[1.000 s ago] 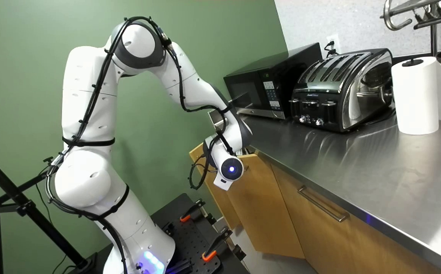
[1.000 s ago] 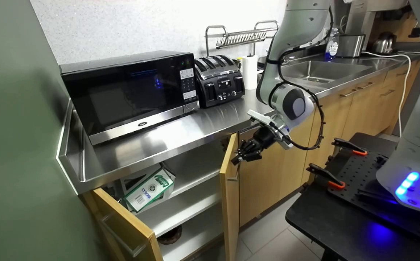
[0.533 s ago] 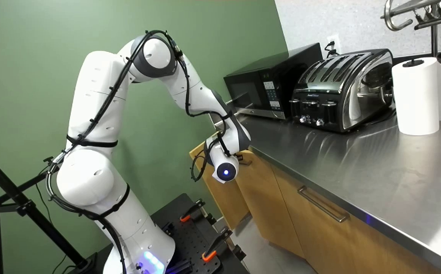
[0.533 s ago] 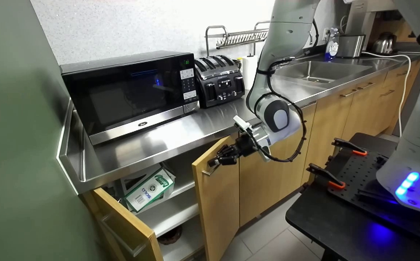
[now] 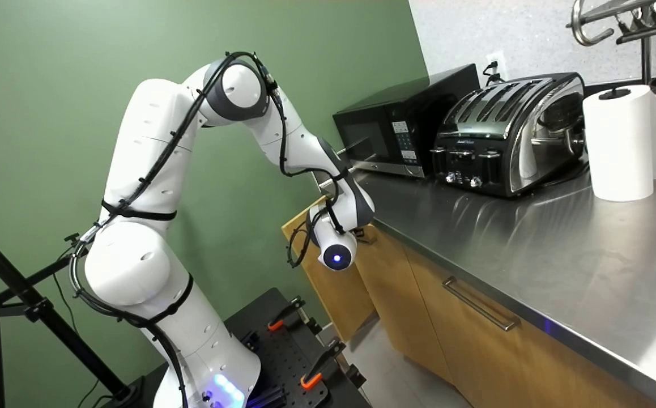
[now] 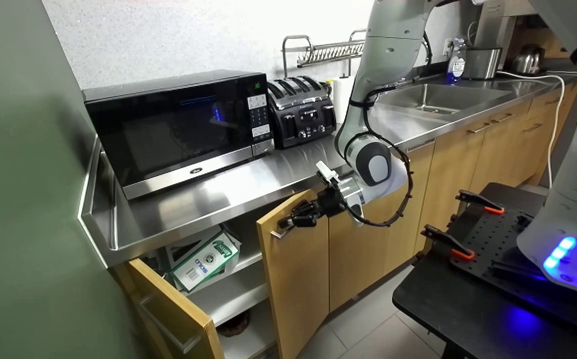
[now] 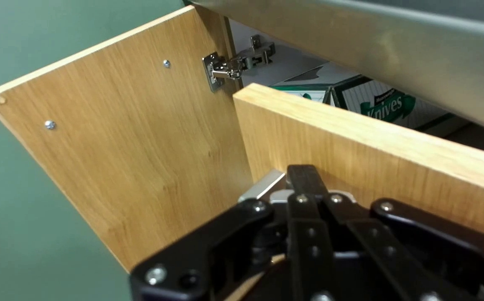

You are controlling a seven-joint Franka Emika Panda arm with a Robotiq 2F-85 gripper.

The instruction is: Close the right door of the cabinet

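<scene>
Right door (image 6: 296, 279) of the cabinet (image 6: 363, 254) isn't closed yet. It hangs partway open below the front edge of the bench (image 6: 238, 187), hinge side away from the bench corner by the green wall (image 6: 14, 199), free edge poking out past that front edge. Left door (image 6: 179, 314), down under that corner, is open too, but that one's not our job as far as I can tell.

Tool (image 6: 285, 222) is high on the outer face, touching it or just beside it, right next to the handle (image 7: 263, 185). Its jaws look drawn together, no gap I can make out, and I don't think it has hold of anything. Can't swear to actual contact from these angles. My read: it's a push-it-shut job.

Stuff that could bite you from here:

- Slipping. The tip is one small spot on smooth wood, and the angle changes as the door swings, so it could skate along the face or right off the free edge.
- Snagging. With the bar that close, a sideways drift could hook the tip on it, and backing out would then pull the door open.
- Bumping. It's all happening just under the bench's front edge, so lifting the arm (image 6: 383, 85) while reaching in could clip the overhang.
- Blocking. Can't tell if the Solo box (image 6: 206, 264) inside juts out; if so, the door may stop short of flush.
</scene>
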